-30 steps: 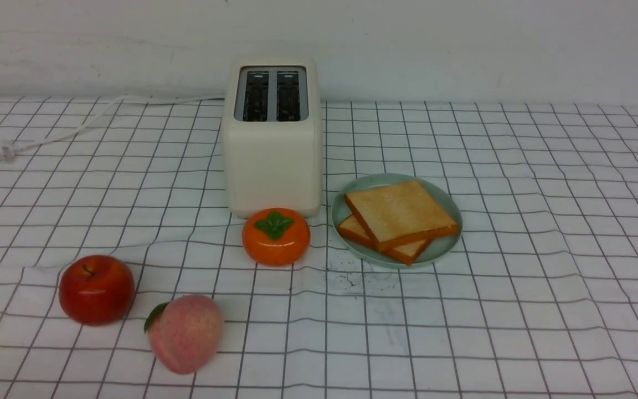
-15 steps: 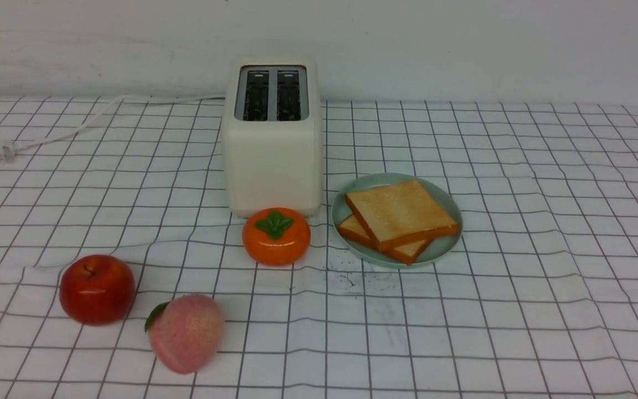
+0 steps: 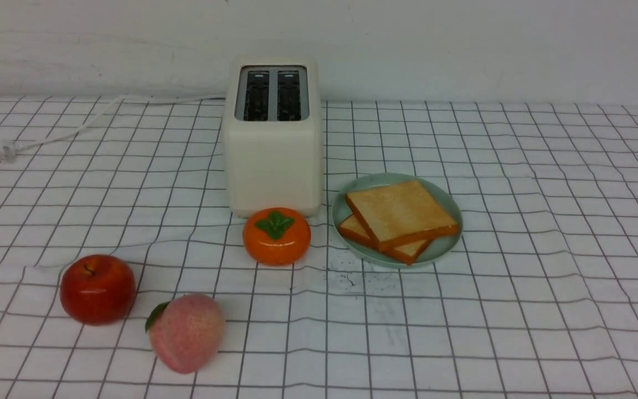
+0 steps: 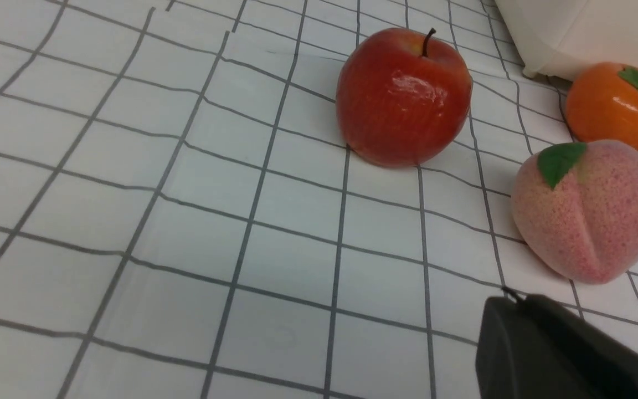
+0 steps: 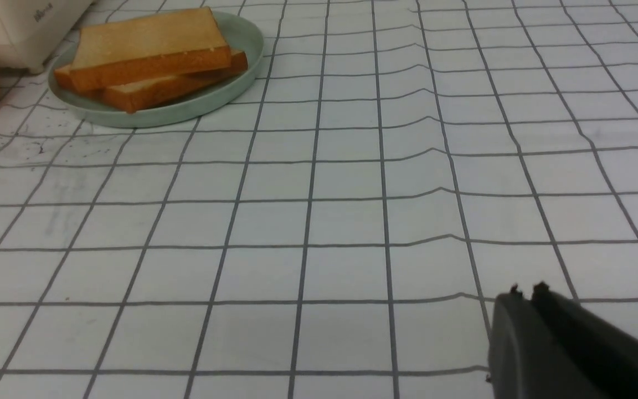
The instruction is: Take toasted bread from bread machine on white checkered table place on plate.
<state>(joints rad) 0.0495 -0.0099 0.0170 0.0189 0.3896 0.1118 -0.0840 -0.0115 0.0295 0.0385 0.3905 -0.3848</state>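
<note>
Nothing on the cloth had shifted since a second earlier: toast, toaster and fruit all lay as before. Neither arm appeared in the front view. At the lower right of the left wrist view, the left gripper (image 4: 510, 302) hung just above the cloth with its jaws pressed together and nothing between them. At the lower right of the right wrist view, the right gripper (image 5: 525, 292) also held nothing, and only a thin slit showed between its dark fingertips (image 5: 540, 289).

Outward from there, the toasted bread (image 3: 400, 213) lay as two slices on the plate (image 3: 447, 245), right of center in the front view, the upper slice skewed across the lower. The bread machine (image 3: 272, 160) stood just left of the plate, both slots dark. A persimmon (image 3: 276, 236) sat against its front base. An apple (image 3: 97, 288) and a peach (image 3: 186, 332) rested close together at lower left on the white checkered table (image 3: 546, 277).
</note>
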